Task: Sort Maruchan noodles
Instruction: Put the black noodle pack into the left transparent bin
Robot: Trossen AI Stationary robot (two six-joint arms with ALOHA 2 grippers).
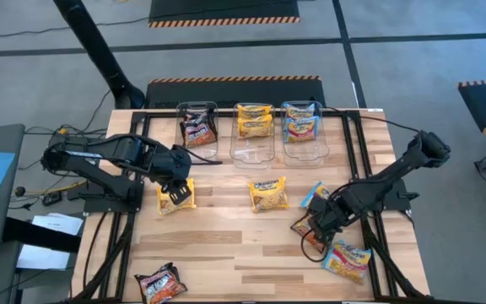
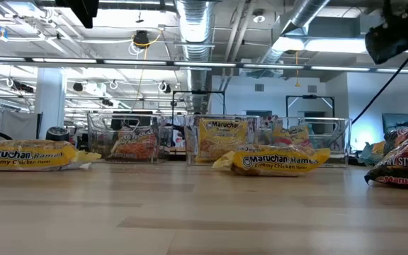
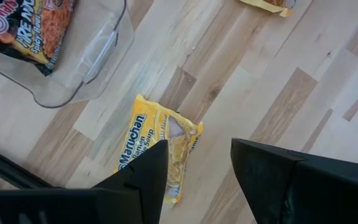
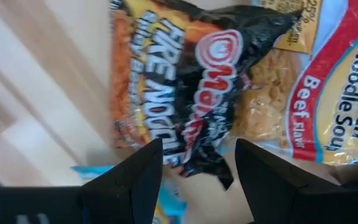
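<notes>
The left tool (image 1: 175, 192) hangs over a yellow packet (image 1: 176, 196) at about nine o'clock on the table (image 1: 226, 245), its fingers (image 3: 143, 180) spread with the packet showing between them. The right tool (image 1: 317, 221) is at about four o'clock, fingers (image 4: 135, 180) likewise spread above a dark maroon packet (image 4: 185, 99), gripping nothing. That packet overlaps a pink-banded beef packet (image 1: 347, 259) and lies near a light blue packet (image 1: 315, 195).

Along twelve o'clock stand three clear tubs: the left tub (image 1: 198, 145) has a dark packet, the middle tub (image 1: 254, 149) yellow ones, the right tub (image 1: 304, 149) blue-and-pink ones (each tub one colouring, as far as shows). Another yellow packet (image 1: 268, 193) lies at the table's centre, and a dark one (image 1: 160, 284) near seven o'clock.
</notes>
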